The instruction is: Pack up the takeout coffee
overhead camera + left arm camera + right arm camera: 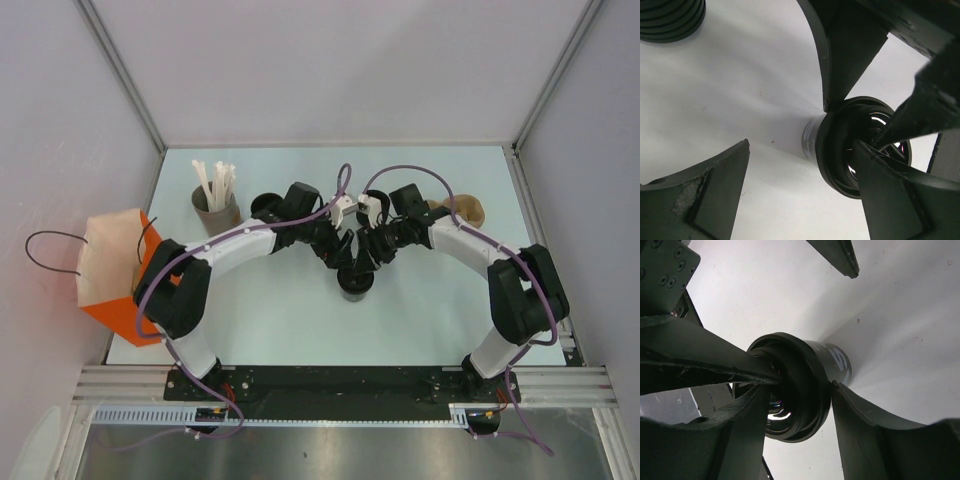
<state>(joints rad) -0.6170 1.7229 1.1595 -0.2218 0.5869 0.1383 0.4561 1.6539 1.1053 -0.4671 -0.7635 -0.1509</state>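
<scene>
1. Progress: packing not yet done, by my reading. The takeout coffee (355,283), a black cup with its black lid on, stands on the white table (280,330) at centre. The orange-and-tan paper bag (105,265) sits well apart at the table's left edge. The lift, the carry leftward and the lowering into the bag appear to remain.
2. Right gripper (799,390): half open, narrower than the lid, one finger over the lid's inside and the other at its rim. It appears to hold nothing.
3. Left gripper (801,145): spread wide, holding nothing. One fingertip lies at the lid, and the other is well clear over bare table.
4. Position: the cup stands directly below both wrists, where the two arms meet.
</scene>
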